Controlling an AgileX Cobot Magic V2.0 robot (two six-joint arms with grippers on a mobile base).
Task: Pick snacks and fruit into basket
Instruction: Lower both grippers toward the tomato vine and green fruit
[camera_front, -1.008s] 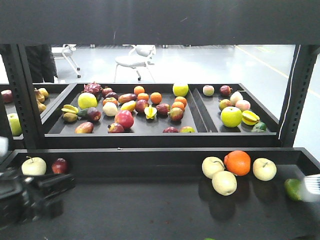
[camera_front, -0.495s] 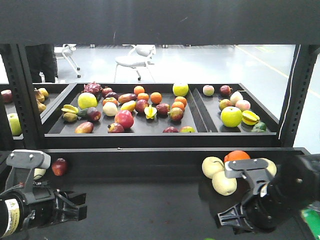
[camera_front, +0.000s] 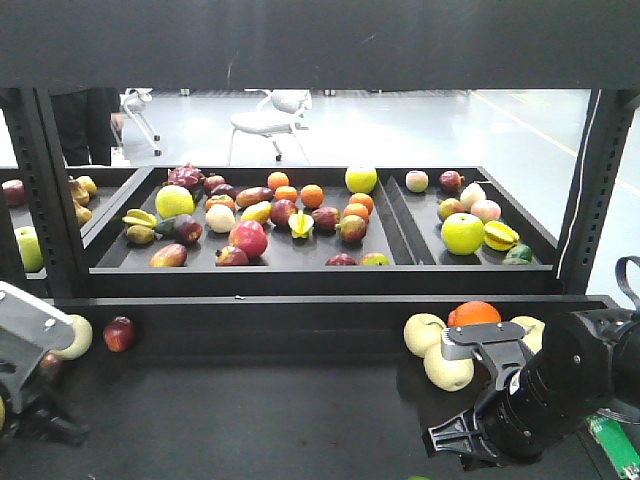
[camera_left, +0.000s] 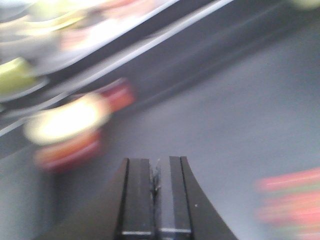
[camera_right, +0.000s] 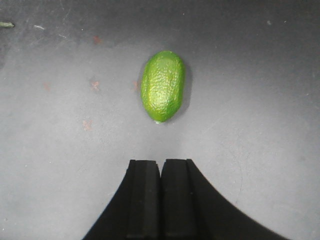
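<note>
Shelf-side, mid-pick: the right gripper (camera_right: 161, 167), jaws pressed together and empty, hovers above the green fruit (camera_right: 163, 86). The fruit lies alone on its side on the dark shelf (camera_right: 260, 125), just ahead of the fingertips. Small, egg-shaped and pebbly-skinned, it looks light and firm. Its bumps should give the pads some bite, but its glossy, rounded form could roll or squirt out of an off-centre pinch. The safest hold appears to be across its narrow middle, with the jaws opened first and set square to its long axis. The left gripper (camera_left: 160, 165), caught in a blur, is likewise closed, with nothing visibly held. The basket shows in no view.
</note>
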